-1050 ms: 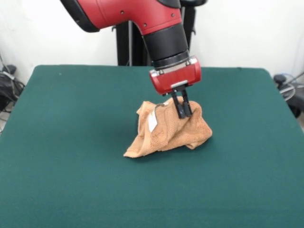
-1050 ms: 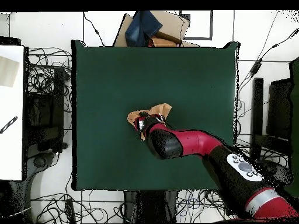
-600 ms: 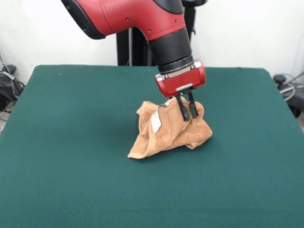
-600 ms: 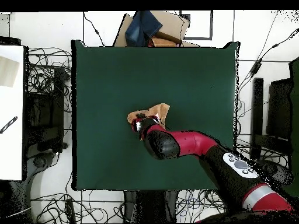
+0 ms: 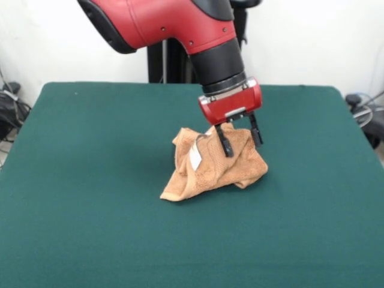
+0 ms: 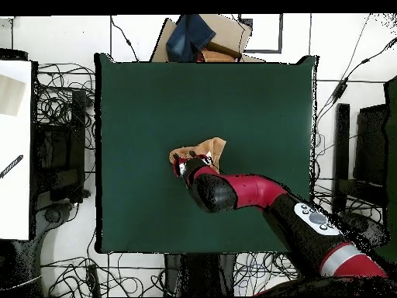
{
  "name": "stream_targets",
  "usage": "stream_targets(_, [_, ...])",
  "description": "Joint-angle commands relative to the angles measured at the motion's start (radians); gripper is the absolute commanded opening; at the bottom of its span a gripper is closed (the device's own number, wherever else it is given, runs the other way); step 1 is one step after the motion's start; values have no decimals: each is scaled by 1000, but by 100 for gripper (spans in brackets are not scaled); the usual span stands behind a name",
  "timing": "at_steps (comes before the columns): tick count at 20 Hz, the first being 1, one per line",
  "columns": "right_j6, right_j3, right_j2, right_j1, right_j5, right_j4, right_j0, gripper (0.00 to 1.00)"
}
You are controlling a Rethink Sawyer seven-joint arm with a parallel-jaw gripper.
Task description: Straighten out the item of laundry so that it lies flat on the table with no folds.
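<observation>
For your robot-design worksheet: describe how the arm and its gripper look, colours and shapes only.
The arm is glossy red with rounded casings, ending in a black cylindrical wrist. Below it sits a red, rounded block with a small silver plate. The gripper has two thin black fingers. No loose cables show on it.

Cardboard box (image 6: 225, 35), blue cloth (image 6: 190, 36), cables (image 6: 54, 105)

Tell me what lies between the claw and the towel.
Nothing: in the front view the open claw hangs right at the top of the bunched towel.
</observation>
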Motion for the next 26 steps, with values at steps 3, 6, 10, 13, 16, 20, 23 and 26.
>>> stream_targets(3, [70,-11,30,-13,0,-47,10,100])
stream_targets(6, [46,-11,52,-36,52,-35,-13,100])
stream_targets(10, [31,-19,46,-49,37,-60,-6,100])
stream_targets(13, [-131,-47,153,-21,100,-155,-49,100])
stream_targets(16, [-233,-59,244,10,196,-184,-101,100])
stream_targets(20, [25,-30,60,-53,76,-163,-39,100])
stream_targets(23, [152,-20,-43,-81,40,-100,6,100])
stream_targets(26, [211,-36,-113,-62,20,-50,19,100])
